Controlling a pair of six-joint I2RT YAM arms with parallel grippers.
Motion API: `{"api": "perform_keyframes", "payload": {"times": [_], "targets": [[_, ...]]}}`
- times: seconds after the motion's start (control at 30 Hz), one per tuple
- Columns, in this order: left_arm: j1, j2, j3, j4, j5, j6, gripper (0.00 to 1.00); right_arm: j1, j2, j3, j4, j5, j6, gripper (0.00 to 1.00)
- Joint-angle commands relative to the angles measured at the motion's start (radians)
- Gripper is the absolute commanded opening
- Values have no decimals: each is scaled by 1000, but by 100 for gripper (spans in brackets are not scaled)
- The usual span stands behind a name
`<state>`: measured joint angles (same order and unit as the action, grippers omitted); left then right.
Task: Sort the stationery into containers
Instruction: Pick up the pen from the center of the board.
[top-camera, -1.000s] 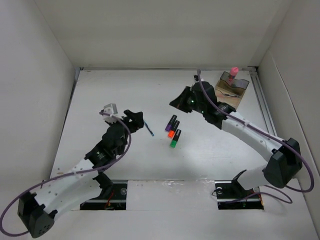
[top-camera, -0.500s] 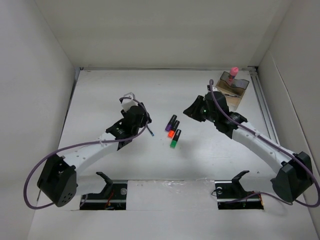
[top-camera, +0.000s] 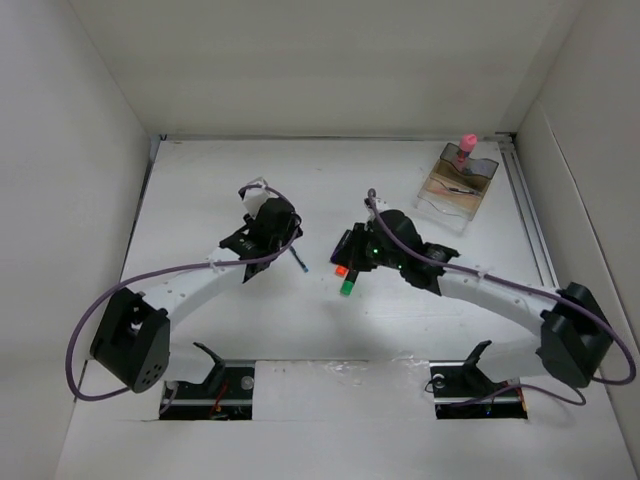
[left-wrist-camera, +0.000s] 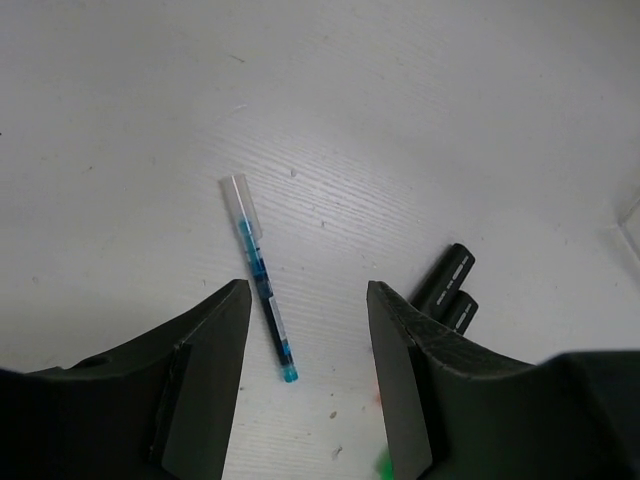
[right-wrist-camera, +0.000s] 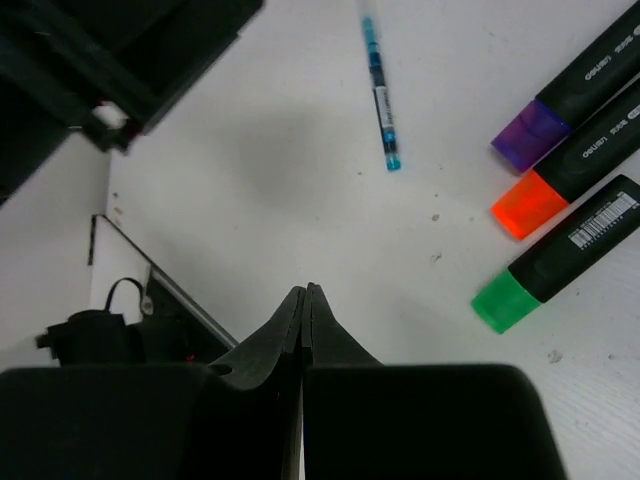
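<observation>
A thin blue pen lies on the white table between my left gripper's open jaws, which hover above it; it also shows in the top view and the right wrist view. Purple, orange and green tipped black markers lie side by side right of the pen. My right gripper is shut and empty, above the table beside the markers. The smoky-brown organiser stands far right with the pink-capped bottle and a dark pen in it. The purple-grey pot is out of view.
White walls close in the table on the left, back and right. My left arm shows at the top left of the right wrist view. The arm bases sit at the near edge.
My right gripper has swung left and towards me, from near the organiser to over the markers. My left gripper has come down over the blue pen.
</observation>
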<state>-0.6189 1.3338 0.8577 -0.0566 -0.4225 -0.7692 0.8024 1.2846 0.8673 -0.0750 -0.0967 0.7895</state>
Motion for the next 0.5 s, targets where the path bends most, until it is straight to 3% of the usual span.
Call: {"api": "perform_keyframes", "payload": {"times": [0.0, 0.07, 0.17, 0.2, 0.23, 0.37, 0.47], "targets": [[7, -45, -9, -2, -31, -80, 47, 15, 100, 39, 89, -77, -12, 0], [33, -90, -51, 32, -32, -90, 47, 96, 123, 87, 54, 62, -29, 0], [181, -182, -149, 124, 123, -81, 47, 127, 162, 142, 35, 124, -49, 21], [233, -218, -198, 167, 181, -81, 47, 127, 204, 166, 20, 124, -61, 29], [328, -237, -225, 191, 280, -70, 45, 138, 231, 192, 2, 124, -74, 49], [450, -295, -308, 244, 389, -70, 45, 175, 389, 335, -83, 268, -108, 53], [450, -352, -350, 267, 389, -61, 46, 175, 531, 470, -166, 342, -140, 53]]}}
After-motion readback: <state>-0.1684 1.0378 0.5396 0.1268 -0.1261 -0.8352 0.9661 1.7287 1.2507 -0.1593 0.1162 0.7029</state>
